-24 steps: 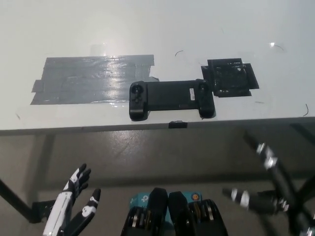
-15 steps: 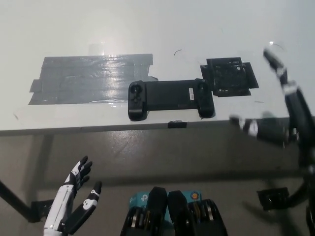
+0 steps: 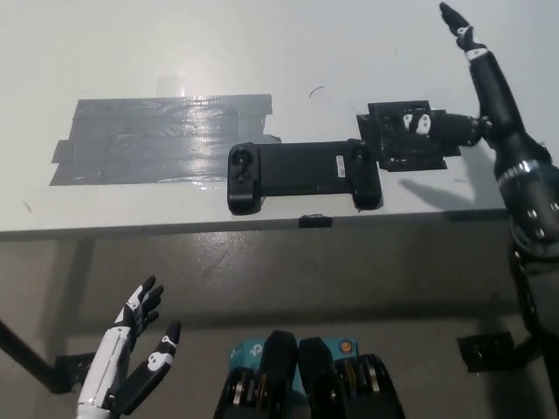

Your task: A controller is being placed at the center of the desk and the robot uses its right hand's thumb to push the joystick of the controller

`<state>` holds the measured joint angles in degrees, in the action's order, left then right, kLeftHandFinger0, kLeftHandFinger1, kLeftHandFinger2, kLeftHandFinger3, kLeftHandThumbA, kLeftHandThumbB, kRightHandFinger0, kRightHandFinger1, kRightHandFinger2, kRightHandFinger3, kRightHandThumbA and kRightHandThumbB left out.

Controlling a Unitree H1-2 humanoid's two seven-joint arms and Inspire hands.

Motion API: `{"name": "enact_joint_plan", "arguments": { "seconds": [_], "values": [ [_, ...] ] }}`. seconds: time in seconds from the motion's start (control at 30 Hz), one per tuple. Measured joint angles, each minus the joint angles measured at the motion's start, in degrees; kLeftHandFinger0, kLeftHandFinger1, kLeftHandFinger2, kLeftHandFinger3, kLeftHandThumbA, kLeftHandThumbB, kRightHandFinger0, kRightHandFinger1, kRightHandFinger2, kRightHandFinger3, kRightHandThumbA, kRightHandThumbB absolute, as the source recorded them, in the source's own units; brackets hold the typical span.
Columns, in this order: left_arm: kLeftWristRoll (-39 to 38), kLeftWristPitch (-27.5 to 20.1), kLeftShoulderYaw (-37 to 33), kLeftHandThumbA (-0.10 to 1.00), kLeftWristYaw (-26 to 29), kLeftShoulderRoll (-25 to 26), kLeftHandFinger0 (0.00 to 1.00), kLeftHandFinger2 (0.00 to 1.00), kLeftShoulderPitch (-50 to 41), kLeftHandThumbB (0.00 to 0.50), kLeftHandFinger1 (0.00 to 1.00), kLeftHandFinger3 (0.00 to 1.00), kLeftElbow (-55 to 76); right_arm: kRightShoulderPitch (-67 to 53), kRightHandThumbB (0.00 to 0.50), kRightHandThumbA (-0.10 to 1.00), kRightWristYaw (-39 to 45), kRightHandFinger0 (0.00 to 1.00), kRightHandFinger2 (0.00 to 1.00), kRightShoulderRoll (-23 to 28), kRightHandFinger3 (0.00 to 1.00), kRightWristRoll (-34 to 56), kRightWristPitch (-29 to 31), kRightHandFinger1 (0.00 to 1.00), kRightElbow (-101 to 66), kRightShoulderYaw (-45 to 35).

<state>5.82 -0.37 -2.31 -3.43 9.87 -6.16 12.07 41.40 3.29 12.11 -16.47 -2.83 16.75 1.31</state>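
A black controller (image 3: 301, 175) lies flat near the front edge of the white desk (image 3: 262, 52), with a joystick (image 3: 242, 160) on its left grip and another (image 3: 356, 155) on its right grip. My black right hand (image 3: 489, 113) hovers over the desk to the right of the controller, open with fingers spread. Its thumb (image 3: 419, 124) points left over a black tape patch (image 3: 407, 136), short of the right grip. My white left hand (image 3: 131, 358) rests open below the desk at the lower left.
A wide patch of grey tape (image 3: 162, 140) covers the desk left of the controller. A small black clip (image 3: 314, 221) sits on the desk's front edge. Floor and a dark desk leg (image 3: 26, 362) show below.
My right hand has risen from below the desk's edge up over the desk and swung left, its thumb now near the controller's right end. The left hand stayed put.
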Motion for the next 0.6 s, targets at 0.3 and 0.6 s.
{"name": "enact_joint_plan", "arguments": {
  "seconds": [0.3,0.6],
  "values": [
    [0.09,0.29,-0.05,0.62,-0.02,0.0,1.0,1.0,1.25,0.127,1.0,1.0,0.0,6.25,0.367,0.97,-0.98,1.0,1.0,-0.35,1.0,0.17,0.01,1.0,14.27,0.4],
    [0.06,0.63,-0.04,0.59,-0.23,0.01,1.0,1.0,1.7,0.125,1.0,1.0,0.0,7.86,0.412,1.0,-1.63,1.0,1.0,-2.42,1.0,0.93,0.01,1.0,21.06,0.59]
  ]
}}
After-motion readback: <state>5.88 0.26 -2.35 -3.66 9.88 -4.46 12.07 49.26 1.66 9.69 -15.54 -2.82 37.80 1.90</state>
